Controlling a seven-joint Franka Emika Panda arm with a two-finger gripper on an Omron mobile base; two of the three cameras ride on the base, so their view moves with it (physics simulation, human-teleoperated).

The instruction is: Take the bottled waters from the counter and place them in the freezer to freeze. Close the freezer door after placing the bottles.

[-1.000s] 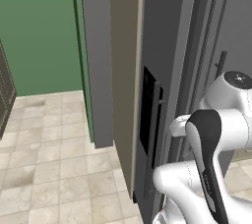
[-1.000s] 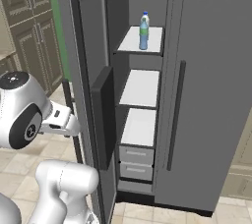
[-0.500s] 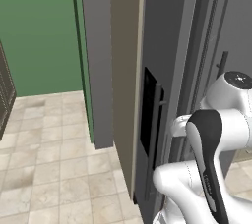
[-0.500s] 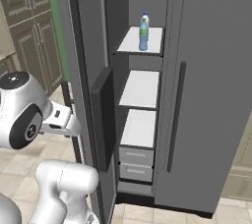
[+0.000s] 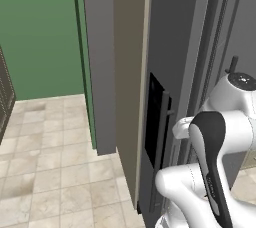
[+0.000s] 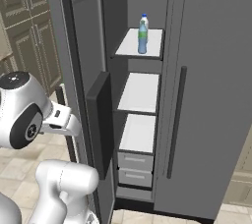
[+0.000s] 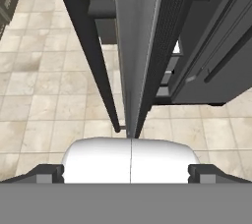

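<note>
Landmark is the freezer door (image 6: pixel 91 95), standing open, swung out toward the robot. Left of the door in the right base view: dark panelled cabinets (image 6: pixel 27 26) against the far wall and beige tile floor (image 6: pixel 15 161) below them. The white arm sits just left of the door's outer face, its wrist in front of the door edge. On the door's outer face, the black dispenser panel (image 5: pixel 156 122) shows mid-height in the left base view, with a green wall (image 5: pixel 37 32) well left of the door. In the hand view the door edge (image 7: pixel 135 46) runs straight up the middle, the long dark bar handle (image 7: pixel 88 46) just left of it, and the gripper (image 7: pixel 130 171) is spread wide, one dark fingertip low on each side of the edge, nothing held, contact with the door not clear. Right of the door: the freezer (image 6: pixel 140 100) interior, white shelves stacked, grey drawers (image 6: pixel 135 166) at bottom. The bottled waters (image 6: pixel 142 34) stand upright on the top shelf, one right behind the other, green cap in front, blue cap behind. Right of the freezer, the plain grey door (image 6: pixel 211 95) is shut, with its dark bar handle (image 6: pixel 175 122) near its left edge.
</note>
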